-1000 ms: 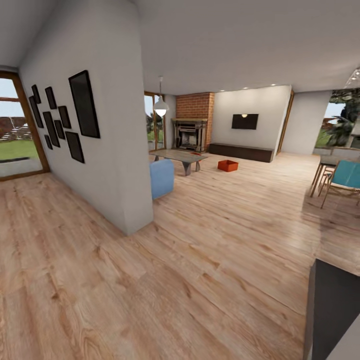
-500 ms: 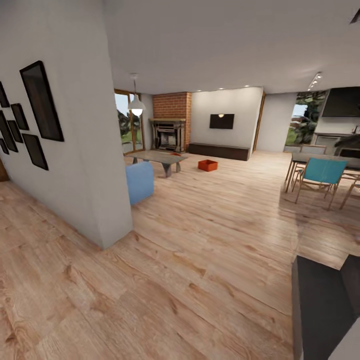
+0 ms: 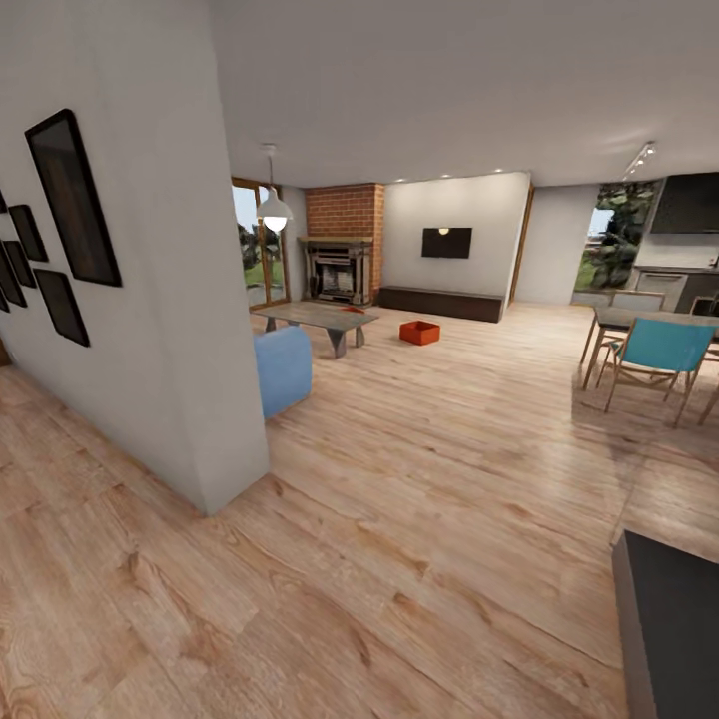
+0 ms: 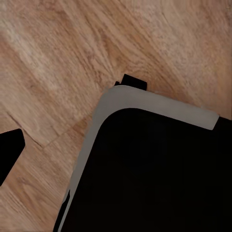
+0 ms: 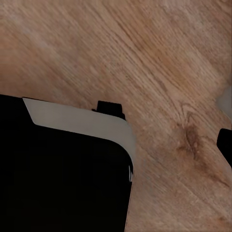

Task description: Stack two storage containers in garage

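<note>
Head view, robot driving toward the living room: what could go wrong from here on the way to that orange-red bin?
1. The white wall corner juts in close on the left; a tight turn might clip it.
2. The blue armchair and coffee table sit near the route to the orange-red storage container, narrowing the approach.
3. One container stands on the wood floor; a reddish sliver by the table may be the second, so it could be missed.

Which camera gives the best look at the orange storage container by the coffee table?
The head view: the storage container sits on the wood floor to the right of the coffee table. Both wrist views look down at floor planks and the robot's dark base.
</note>
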{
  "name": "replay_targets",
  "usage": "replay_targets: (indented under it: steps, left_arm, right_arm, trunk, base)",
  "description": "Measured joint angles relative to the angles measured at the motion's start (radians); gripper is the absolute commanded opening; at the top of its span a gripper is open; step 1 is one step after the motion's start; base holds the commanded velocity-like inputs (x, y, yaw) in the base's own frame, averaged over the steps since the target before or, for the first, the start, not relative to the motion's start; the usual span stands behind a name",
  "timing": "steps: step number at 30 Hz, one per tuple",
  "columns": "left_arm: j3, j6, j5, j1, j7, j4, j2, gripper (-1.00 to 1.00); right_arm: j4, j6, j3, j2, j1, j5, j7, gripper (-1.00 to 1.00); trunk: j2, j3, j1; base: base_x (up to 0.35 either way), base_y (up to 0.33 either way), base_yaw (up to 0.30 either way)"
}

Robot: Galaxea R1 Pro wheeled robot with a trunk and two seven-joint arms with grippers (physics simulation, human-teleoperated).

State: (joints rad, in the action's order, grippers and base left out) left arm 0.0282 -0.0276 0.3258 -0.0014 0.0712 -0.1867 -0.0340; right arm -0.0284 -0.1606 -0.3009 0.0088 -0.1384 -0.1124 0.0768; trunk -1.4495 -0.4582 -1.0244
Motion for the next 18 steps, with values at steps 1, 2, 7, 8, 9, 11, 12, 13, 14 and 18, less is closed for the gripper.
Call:
replay_targets:
  steps: [1,2,7,8,9,11,12,13,14,18]
  left_arm:
    - [0.000,0.000,0.000,0.000,0.000,0.000,0.000,1.00]
    - [0.000,0.000,0.000,0.000,0.000,0.000,0.000,1.00]
    - [0.000,0.001,0.001,0.000,0.000,0.000,0.000,1.00]
    - [0.000,0.001,0.001,0.000,0.000,0.000,0.000,1.00]
    - [0.000,0.001,0.000,0.000,0.000,0.000,0.000,1.00]
    - [0.000,0.002,0.000,0.000,0.000,0.000,0.000,1.00]
    - [0.000,0.002,0.000,0.000,0.000,0.000,0.000,1.00]
    - [0.000,0.002,0.000,0.000,0.000,0.000,0.000,1.00]
    - [0.000,0.002,0.000,0.000,0.000,0.000,-0.001,1.00]
    - [0.000,0.002,0.001,0.000,0.000,0.000,-0.001,1.00]
  right_arm:
    - [0.000,-0.001,0.000,0.000,0.000,0.000,0.000,1.00]
    - [0.000,-0.001,0.001,0.000,0.000,0.000,0.000,1.00]
    - [0.000,-0.003,0.003,0.001,0.000,-0.002,0.000,1.00]
    - [0.001,-0.003,0.003,0.001,0.000,-0.002,0.000,1.00]
    - [0.000,-0.003,0.003,0.002,0.000,-0.002,0.000,1.00]
    - [0.000,-0.002,0.003,0.003,0.000,-0.003,0.000,1.00]
    - [0.000,-0.002,0.003,0.002,0.000,-0.002,0.000,1.00]
    - [0.000,-0.002,0.003,0.002,0.000,-0.002,0.000,1.00]
    - [0.000,-0.003,0.003,0.002,0.000,-0.002,0.000,1.00]
    - [0.000,-0.003,0.003,0.003,0.000,-0.002,0.000,1.00]
  trunk:
    - [0.000,0.000,0.000]
    - [0.000,0.000,0.000]
    - [0.000,0.000,0.000]
    - [0.000,0.000,0.000]
    - [0.000,0.000,0.000]
    - [0.000,0.000,0.000]
    - [0.000,0.000,0.000]
    - [0.000,0.000,0.000]
    - [0.000,0.000,0.000]
    - [0.000,0.000,0.000]
  base:
    - [0.319,0.185,0.000]
    - [0.319,0.185,0.000]
    - [0.319,0.185,-0.063]
    - [0.319,0.185,-0.188]
    - [0.319,0.185,-0.209]
    - [0.319,0.185,-0.230]
    - [0.319,0.183,-0.242]
    - [0.319,0.160,-0.245]
    - [0.320,0.130,-0.246]
    - [0.321,0.062,-0.248]
